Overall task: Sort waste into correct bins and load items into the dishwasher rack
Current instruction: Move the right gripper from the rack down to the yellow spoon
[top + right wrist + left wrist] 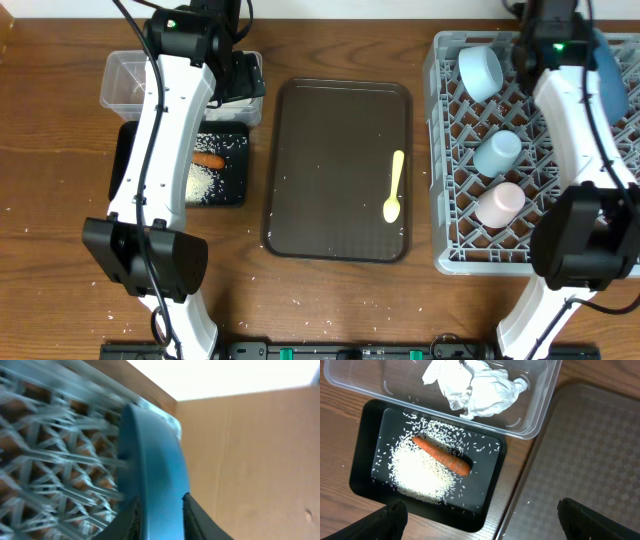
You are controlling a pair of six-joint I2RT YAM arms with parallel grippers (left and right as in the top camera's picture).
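A brown wooden surface (60,200) carries everything, with a few white specks scattered over it.

At the far left stands the clear tub (120,75), and the left wrist view shows crumpled white tissues (475,387) lying inside it. Just in front of the tub, touching or nearly touching its wall, lies the shallow black tray (485,495). It holds a spread of loose rice (422,472), thickest toward one end, and the orange carrot (442,455) lies slantwise across the grains. The left tool (480,520) hangs above the tray's edge with its fingers (385,522) spread wide and nothing between them.

In the middle lies the dark-brown serving tray (320,170), dotted with stray grains. The pale yellow spoon (396,185) rests near its right side, with the bowl end toward the front.

At the right is the grey rack (437,150). A small pale bowl (482,70) sits tilted at its back left. The light blue cup (497,152) is among the pegs in front of that, and the pink cup (500,203) is just in front of the blue one. The dark blue plate (155,460) stands on edge at the rack's back right. The right tool (160,525) straddles its rim, one finger on each face at a narrow spread. The pictures do not show whether the fingers press on the plate or stand just clear of it.
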